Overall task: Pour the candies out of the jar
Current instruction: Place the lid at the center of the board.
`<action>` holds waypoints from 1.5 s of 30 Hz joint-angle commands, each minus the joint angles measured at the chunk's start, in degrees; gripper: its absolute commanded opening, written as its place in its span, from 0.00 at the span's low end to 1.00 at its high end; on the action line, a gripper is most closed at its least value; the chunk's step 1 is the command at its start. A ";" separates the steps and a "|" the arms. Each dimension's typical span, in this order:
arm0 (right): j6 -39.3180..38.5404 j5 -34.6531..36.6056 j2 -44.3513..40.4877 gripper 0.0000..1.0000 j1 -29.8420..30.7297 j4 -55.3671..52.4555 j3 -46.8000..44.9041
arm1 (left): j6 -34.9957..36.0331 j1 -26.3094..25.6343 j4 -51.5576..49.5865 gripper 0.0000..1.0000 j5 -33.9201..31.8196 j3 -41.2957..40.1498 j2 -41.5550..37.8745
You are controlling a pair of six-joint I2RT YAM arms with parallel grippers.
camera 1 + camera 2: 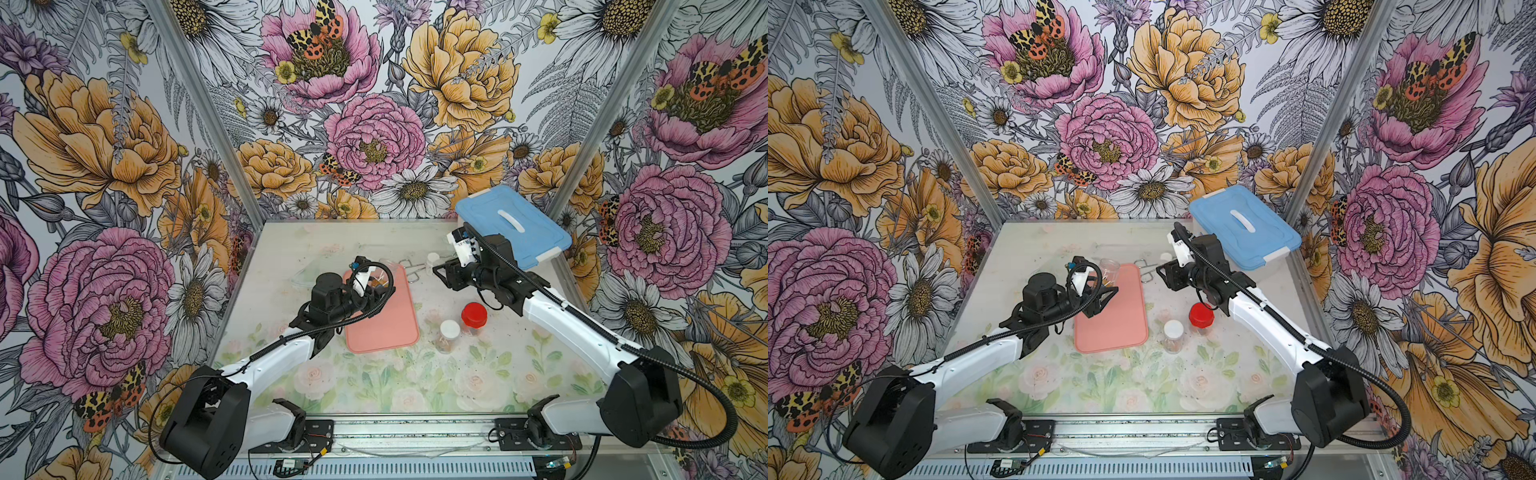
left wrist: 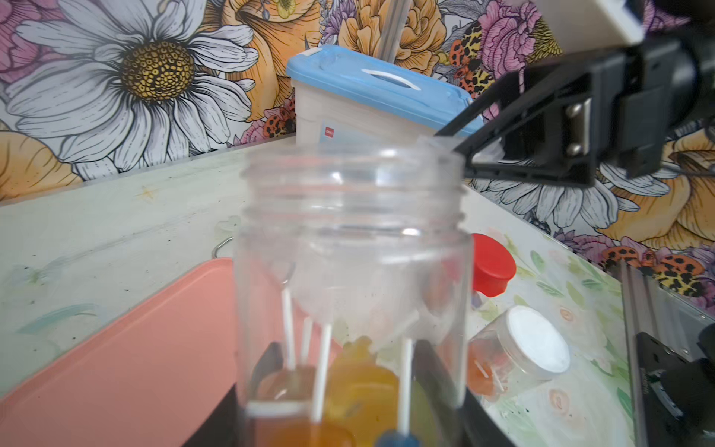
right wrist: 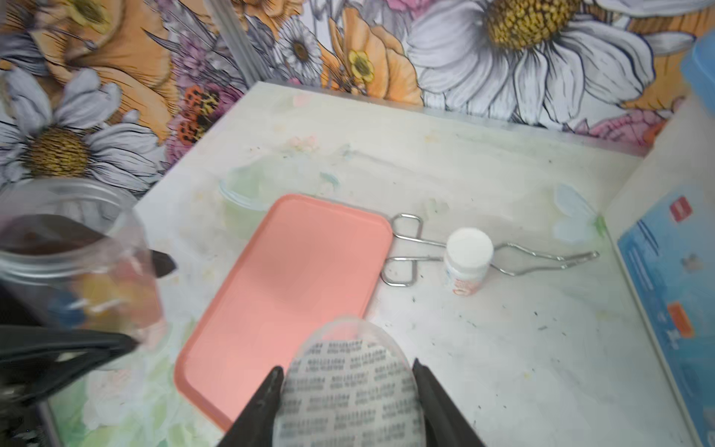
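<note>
Several candies (image 2: 360,383) in open jar (image 2: 356,232), left hand (image 2: 348,354) gripping it, right hand (image 3: 346,367) gripping lid (image 3: 350,402)

A pink tray (image 3: 294,286) lies just ahead of the right gripper (image 3: 346,365), with metal tongs (image 3: 402,251) and a white-capped bottle (image 3: 468,255) farther ahead. A blue-lidded box (image 1: 513,224) stands to its right. A red-lidded jar (image 1: 473,314) and a white-lidded jar (image 1: 450,330) sit nearer the robot's bases.

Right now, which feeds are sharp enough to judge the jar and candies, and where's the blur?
Left wrist view: jar close and soft, candies at its base blurred. Right wrist view: jar smeared at the edge, lid in the right gripper out of focus, tray crisp. Both top views: even light, jar tiny.
</note>
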 commanded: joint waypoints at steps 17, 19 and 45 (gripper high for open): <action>9.28 24.65 19.38 0.35 6.30 21.89 -8.30 | -2.15 0.41 4.19 0.00 -6.96 -1.54 0.94; 9.70 25.38 20.02 0.37 6.39 23.34 -8.96 | -2.29 0.41 4.14 0.00 -7.10 -1.71 0.85; 11.67 26.38 5.82 0.99 5.63 18.27 -7.84 | -7.91 -1.29 -17.66 0.00 -10.54 0.82 -4.85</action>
